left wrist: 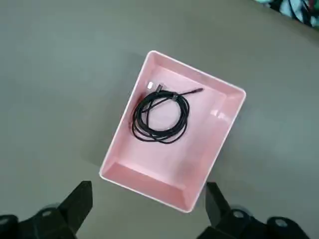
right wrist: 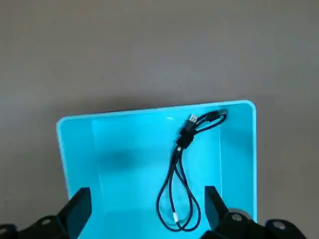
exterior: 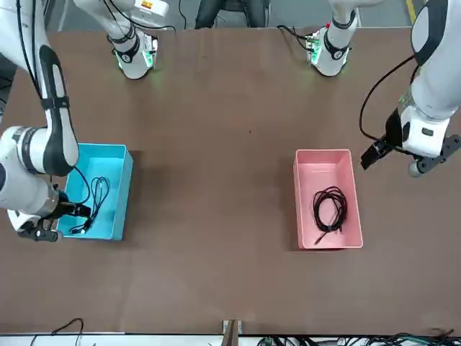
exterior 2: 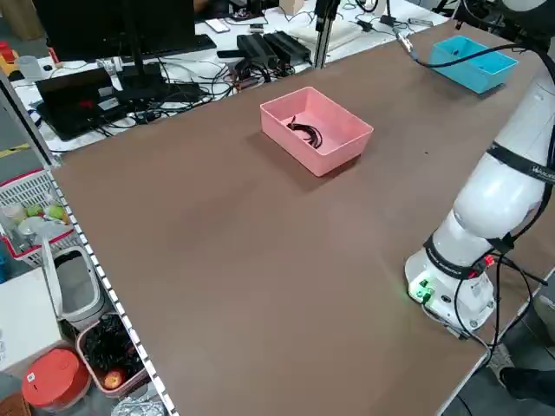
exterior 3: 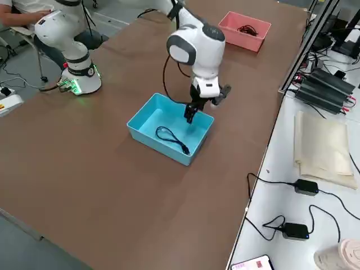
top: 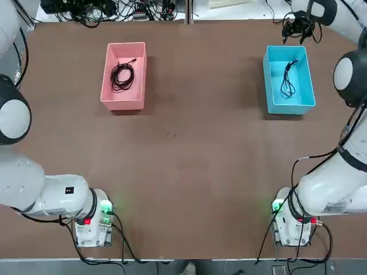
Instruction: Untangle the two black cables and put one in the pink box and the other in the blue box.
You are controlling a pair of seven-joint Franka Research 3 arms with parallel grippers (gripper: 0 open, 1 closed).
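One black cable [top: 122, 74] lies coiled in the pink box [top: 137, 91]. The other black cable [top: 288, 80] lies in long loops inside the blue box [top: 307, 97]. My right gripper [top: 301, 27] hovers over the far end of the blue box, open and holding nothing; in its wrist view the cable [right wrist: 182, 169] rests on the box floor beyond the right gripper [right wrist: 147, 204]. My left gripper [exterior: 418, 162] hangs above the table beside the pink box. The left wrist view looks down on that box [left wrist: 224, 129] and its cable [left wrist: 160, 117], and the left gripper [left wrist: 148, 194] is open and empty.
Black wire clutter [top: 109, 8] runs along the table's far edge. A side bench holds power bricks [exterior 3: 323, 84] and a folded cloth [exterior 3: 323, 146]. Both arm bases [top: 92, 220] [top: 295, 220] stand at the near edge, with bare brown tabletop [top: 189, 160] between the boxes.
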